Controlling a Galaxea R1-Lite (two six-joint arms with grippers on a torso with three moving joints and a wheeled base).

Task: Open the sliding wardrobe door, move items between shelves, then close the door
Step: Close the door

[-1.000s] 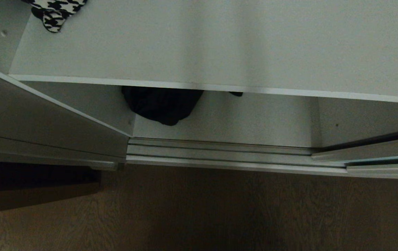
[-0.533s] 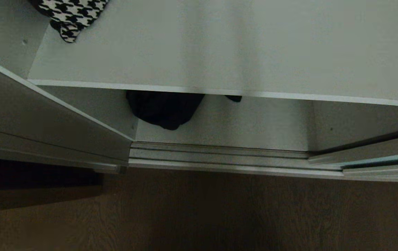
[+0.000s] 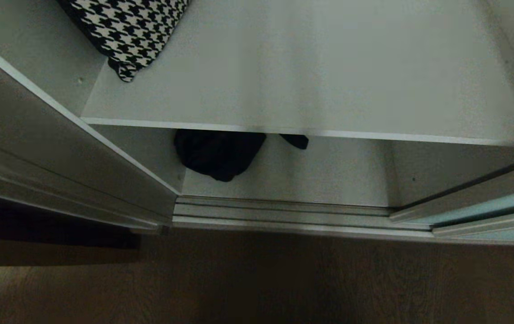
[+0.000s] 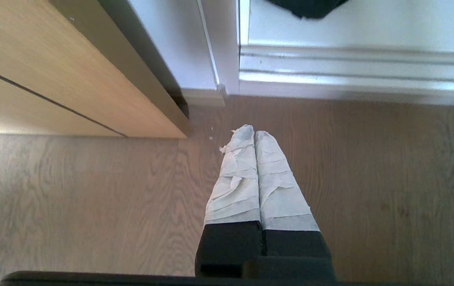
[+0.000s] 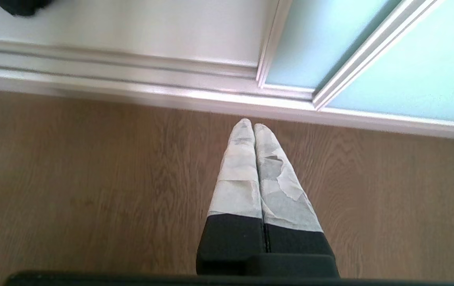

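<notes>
The wardrobe stands open in the head view. Its sliding wardrobe door [image 3: 495, 208] of pale aqua glass is pushed to the right, also showing as the door [image 5: 417, 67] in the right wrist view. A black-and-white houndstooth cloth [image 3: 126, 31] lies at the back left of the upper of the shelves [image 3: 310, 85]. A black garment [image 3: 218, 155] lies on the bottom shelf [image 3: 337, 173], partly hidden under the upper board. Neither arm shows in the head view. My left gripper [image 4: 254, 133] and right gripper [image 5: 252, 126] both hang shut and empty over the wooden floor, before the track.
A ribbed silver floor track [image 3: 283, 213] runs along the wardrobe's front. A white side wall [image 3: 59, 148] stands on the left, with a light wooden cabinet [image 4: 52, 71] beside it. Wooden floor [image 3: 283, 279] lies in front.
The whole head view has shifted: the camera has tilted up, so more of the upper shelf and the houndstooth cloth shows. Nothing in the wardrobe has moved.
</notes>
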